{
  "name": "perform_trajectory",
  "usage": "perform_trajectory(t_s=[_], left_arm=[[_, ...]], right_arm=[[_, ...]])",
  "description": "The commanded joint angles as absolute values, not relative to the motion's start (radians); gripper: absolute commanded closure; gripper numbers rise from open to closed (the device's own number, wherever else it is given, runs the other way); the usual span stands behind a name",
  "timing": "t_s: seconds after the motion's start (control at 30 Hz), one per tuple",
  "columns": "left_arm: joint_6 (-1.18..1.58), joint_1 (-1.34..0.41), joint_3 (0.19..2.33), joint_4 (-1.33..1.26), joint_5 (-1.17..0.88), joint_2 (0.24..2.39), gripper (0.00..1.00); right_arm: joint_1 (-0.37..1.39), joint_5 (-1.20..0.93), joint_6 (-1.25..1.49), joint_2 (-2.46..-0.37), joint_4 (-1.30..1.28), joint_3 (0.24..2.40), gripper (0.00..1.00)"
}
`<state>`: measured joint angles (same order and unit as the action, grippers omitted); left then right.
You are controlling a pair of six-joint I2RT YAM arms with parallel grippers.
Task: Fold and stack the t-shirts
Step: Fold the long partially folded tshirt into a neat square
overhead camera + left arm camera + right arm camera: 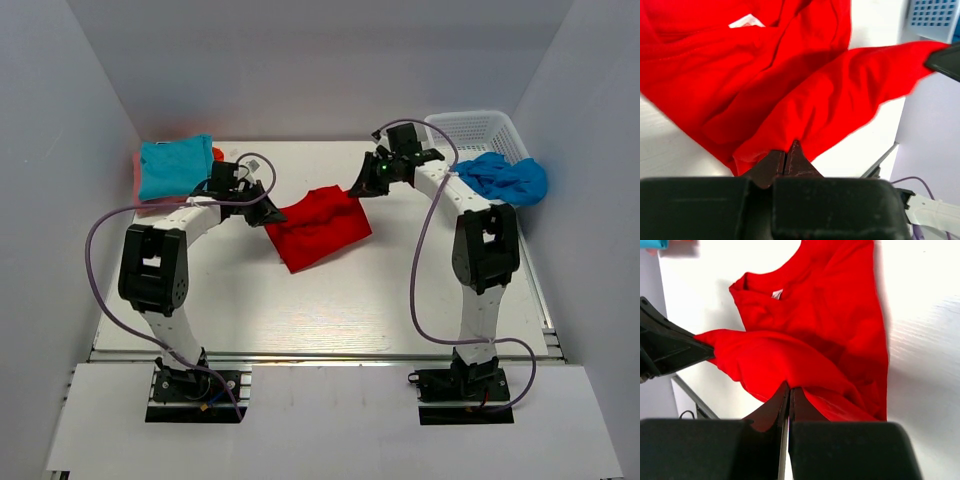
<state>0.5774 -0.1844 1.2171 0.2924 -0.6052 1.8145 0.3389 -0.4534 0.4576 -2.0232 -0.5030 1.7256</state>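
While the soft, creased red t-shirt [318,228] lay rumpled, left gripper [787,152] and right gripper [789,390] each pinched its fabric, jaws closed.

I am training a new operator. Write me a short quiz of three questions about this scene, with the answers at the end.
1. True or false: the left hand and the right hand are each shut on the red t-shirt.
2. Where does the folded turquoise t-shirt lie? A) at the far left corner of the table; B) between the arm bases; C) on top of the red t-shirt.
3. Fill in: the crumpled blue t-shirt lies at the far right, partly in a white mesh ____.
Key: 1 true; 2 A; 3 basket.
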Motion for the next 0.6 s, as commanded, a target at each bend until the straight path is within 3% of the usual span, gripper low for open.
perform_trajectory(t_s=[0.0, 0.2, 0.57], left_arm=[[0.581, -0.163, 1.266, 0.241, -0.701, 1.79, 1.0], [0.561, -0.173, 1.178, 0.231, -0.657, 1.626, 1.0], [0.436, -0.206, 0.91, 0.674, -0.67, 1.24, 1.0]], right_arm=[[0.325, -0.543, 0.434, -2.028, -0.422, 1.773, 1.0], [0.336, -0.494, 0.396, -1.864, -0.407, 1.645, 1.0], [0.354, -0.466, 0.437, -1.237, -0.526, 1.019, 1.0]])
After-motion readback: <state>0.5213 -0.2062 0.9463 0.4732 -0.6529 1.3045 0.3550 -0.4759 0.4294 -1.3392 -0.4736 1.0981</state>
